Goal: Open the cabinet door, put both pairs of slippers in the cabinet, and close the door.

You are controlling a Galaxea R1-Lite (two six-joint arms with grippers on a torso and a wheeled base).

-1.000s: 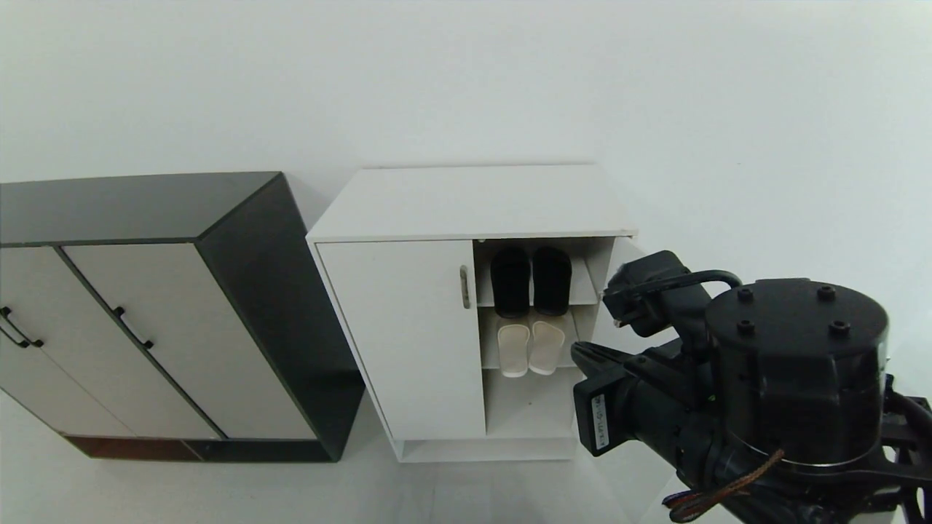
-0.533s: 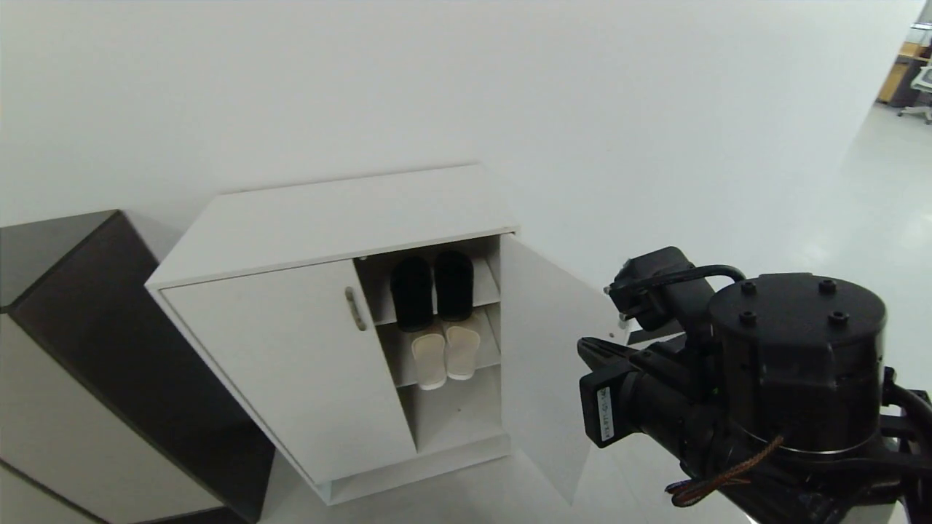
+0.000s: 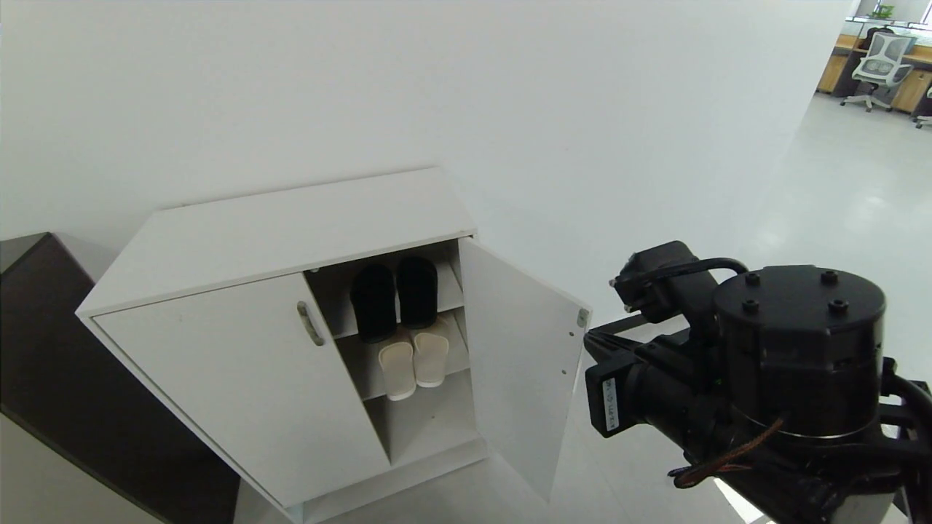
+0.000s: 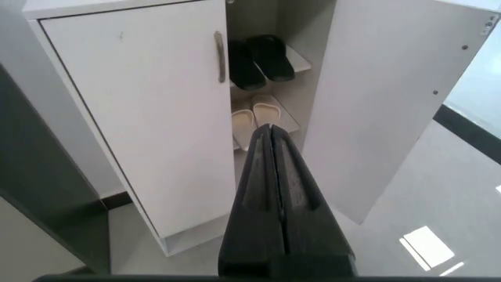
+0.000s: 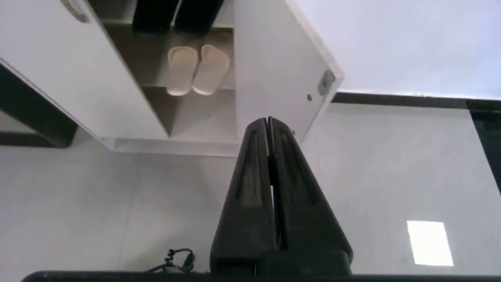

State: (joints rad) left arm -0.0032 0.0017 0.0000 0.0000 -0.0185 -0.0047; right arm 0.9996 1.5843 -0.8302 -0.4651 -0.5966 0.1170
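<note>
cabinet: white cabinet (image 3: 291, 225) against the pale wall, the front edge of its flat top running above two doors
left door: left door (image 3: 233, 393) shut flush with the front, a slim metal handle (image 3: 311, 324) upright near its inner edge
right door: right door (image 3: 520, 364) swung wide, standing about square to the front, its free edge toward the right arm; a small metal fitting (image 3: 582, 318) sits near its upper outer corner
black slippers: black slippers (image 3: 397, 295) side by side on the upper shelf, touching each other, their near ends at the shelf's front edge
white slippers: white slippers (image 3: 413, 360) side by side on the middle shelf straight below, their near ends reaching that shelf's front edge
right gripper: right gripper (image 5: 269, 125) with fingers pressed together, tip just beside the right door's free edge; cannot tell whether it touches
left gripper: left gripper (image 4: 272, 129) with fingers pressed together, in front of the cabinet and apart from it, pointed at the opening between the two doors
left flank: dark cabinet (image 3: 44, 349) just beside the white cabinet's left side
room to move: pale floor (image 3: 837, 204) runs from the right door outward to a far office chair (image 3: 879, 65); a dark skirting strip (image 5: 407, 98) lines the wall foot
writing: white sticker (image 3: 610, 407) on the right arm's wrist housing, print too small to read
</note>
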